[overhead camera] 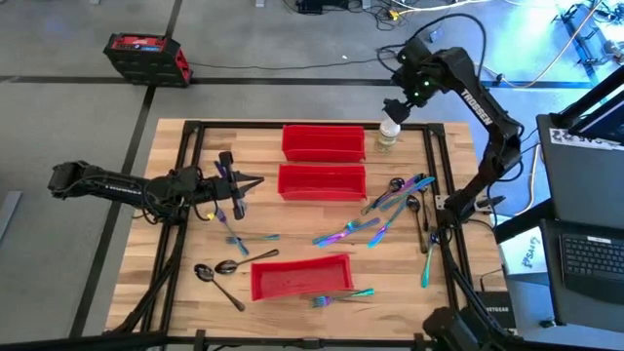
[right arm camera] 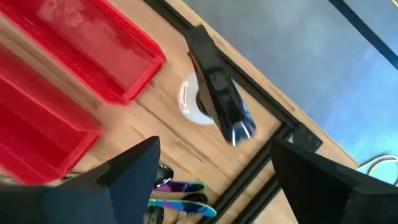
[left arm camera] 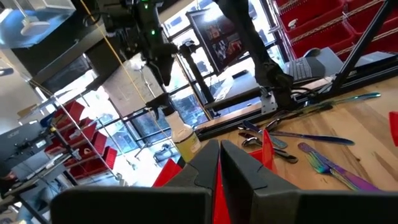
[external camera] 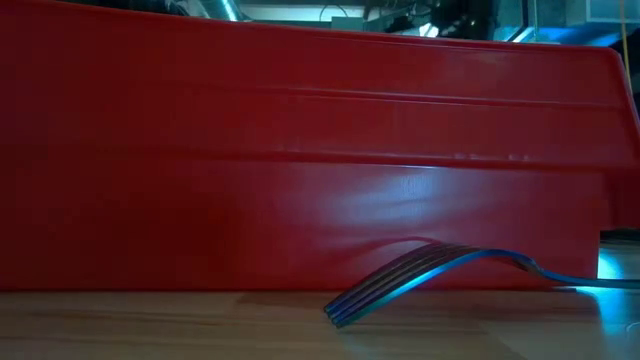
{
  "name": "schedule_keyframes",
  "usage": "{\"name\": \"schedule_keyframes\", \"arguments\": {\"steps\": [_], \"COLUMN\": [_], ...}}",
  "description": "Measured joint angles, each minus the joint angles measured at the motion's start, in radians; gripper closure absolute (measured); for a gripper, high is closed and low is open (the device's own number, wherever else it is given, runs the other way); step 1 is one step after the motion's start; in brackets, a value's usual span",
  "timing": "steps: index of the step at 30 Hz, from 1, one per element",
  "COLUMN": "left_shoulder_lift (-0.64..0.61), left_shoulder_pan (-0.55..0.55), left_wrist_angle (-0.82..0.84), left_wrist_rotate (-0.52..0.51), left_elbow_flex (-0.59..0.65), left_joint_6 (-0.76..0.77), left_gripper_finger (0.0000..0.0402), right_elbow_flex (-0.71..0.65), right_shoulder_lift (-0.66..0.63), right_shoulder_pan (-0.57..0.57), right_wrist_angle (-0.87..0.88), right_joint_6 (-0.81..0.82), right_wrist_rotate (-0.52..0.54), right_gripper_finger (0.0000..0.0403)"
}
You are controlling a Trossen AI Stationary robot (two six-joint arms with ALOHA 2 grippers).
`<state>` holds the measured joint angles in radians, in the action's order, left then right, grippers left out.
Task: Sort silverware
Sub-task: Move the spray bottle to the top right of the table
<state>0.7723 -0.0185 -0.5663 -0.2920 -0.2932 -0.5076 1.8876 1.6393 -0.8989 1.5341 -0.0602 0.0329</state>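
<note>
Right gripper (overhead camera: 393, 104) (fingers spread) above spray bottle (overhead camera: 389, 135)

Three bins are bright red: the far bin (overhead camera: 323, 142), the middle bin (overhead camera: 322, 181) and the near bin (overhead camera: 300, 277). The counter (overhead camera: 175, 249) is pale striped wood with a black frame. The silverware (overhead camera: 390, 205) shimmers iridescent blue, purple and teal; two spoons (overhead camera: 216, 270) near the left look dark bronze. The spray bottle (overhead camera: 389, 135) is clear with a white top. Both arms are black.
</note>
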Motion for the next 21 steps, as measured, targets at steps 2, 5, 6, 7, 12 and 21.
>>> {"name": "schedule_keyframes", "arguments": {"steps": [2, 5, 6, 7, 12, 21], "left_shoulder_lift": [0.000, 0.000, 0.000, 0.000, 0.000, 0.000], "left_shoulder_pan": [0.000, 0.000, 0.000, 0.000, 0.000, 0.000], "left_wrist_angle": [0.000, 0.000, 0.000, 0.001, 0.001, 0.002], "left_wrist_rotate": [0.000, 0.000, 0.000, 0.000, 0.000, 0.000], "left_elbow_flex": [0.000, 0.000, 0.000, 0.000, 0.000, 0.000], "left_joint_6": [0.011, 0.028, 0.029, 0.029, 0.033, 0.034], "left_gripper_finger": [0.0400, 0.0400, 0.0400, 0.0400, 0.0400, 0.0400], "right_elbow_flex": [-0.022, -0.041, -0.047, -0.050, -0.050, -0.050], "right_shoulder_lift": [0.004, 0.002, 0.003, 0.005, 0.028, 0.076], "right_shoulder_pan": [0.000, 0.001, 0.001, 0.001, 0.000, -0.007], "right_wrist_angle": [-0.037, -0.105, -0.117, -0.125, -0.120, -0.106], "right_joint_6": [-0.007, -0.032, -0.044, -0.052, -0.080, -0.154], "right_wrist_rotate": [0.002, 0.001, 0.005, 0.022, 0.089, 0.086], "right_gripper_finger": [0.0114, 0.0114, 0.0114, 0.0114, 0.0114, 0.0114]}}
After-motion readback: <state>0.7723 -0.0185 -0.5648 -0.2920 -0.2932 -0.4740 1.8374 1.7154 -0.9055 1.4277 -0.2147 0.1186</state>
